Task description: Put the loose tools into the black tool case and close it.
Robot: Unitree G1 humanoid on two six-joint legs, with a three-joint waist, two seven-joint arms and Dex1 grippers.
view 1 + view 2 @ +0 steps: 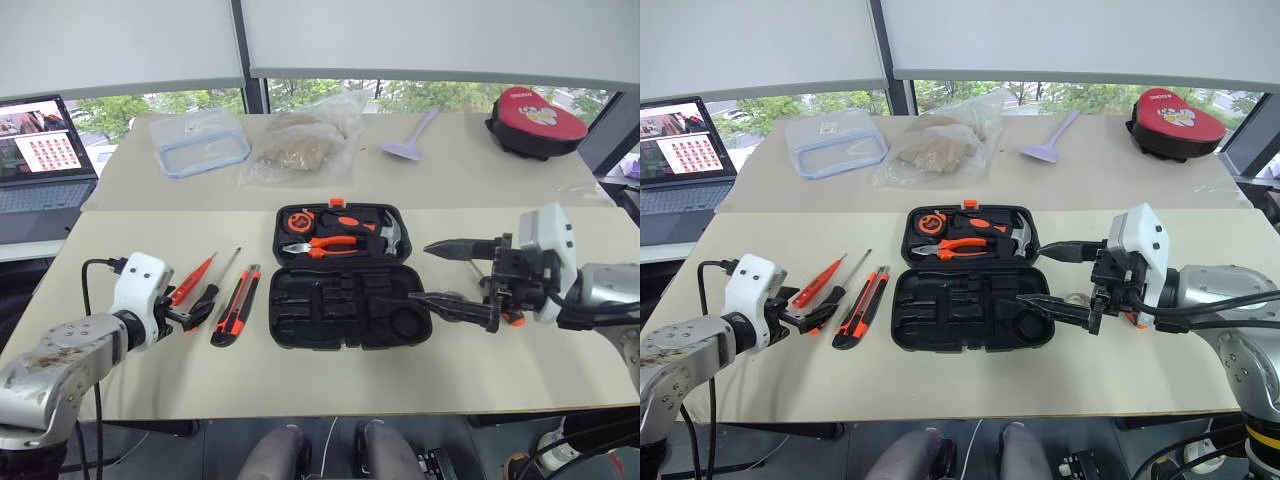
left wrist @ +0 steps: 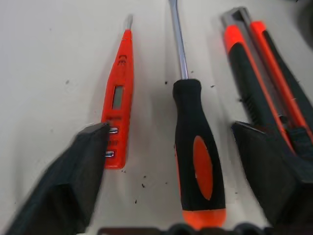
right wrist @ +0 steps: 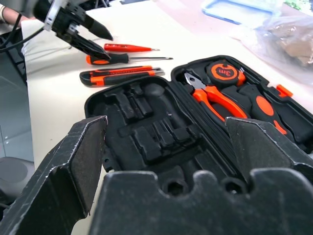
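The black tool case (image 1: 340, 318) lies open mid-table, its near half showing bare moulded slots; the far half holds pliers, a hammer and a tape measure. To its left lie a slim all-orange screwdriver (image 2: 119, 100), a black-and-orange-handled screwdriver (image 2: 198, 147) and an orange-and-black utility knife (image 2: 254, 73). My left gripper (image 2: 168, 129) is open low over the table, one finger on each side of the black-and-orange handle. My right gripper (image 1: 447, 275) hangs open above the case's right edge, nothing between its fingers (image 3: 73, 161).
On the far table stand a clear plastic container (image 1: 200, 140), a plastic bag (image 1: 300, 150), a purple scraper (image 1: 410, 140) and a red-and-black pouch (image 1: 535, 120); a laptop stands on a separate surface to the left. The table's front edge runs close below both arms.
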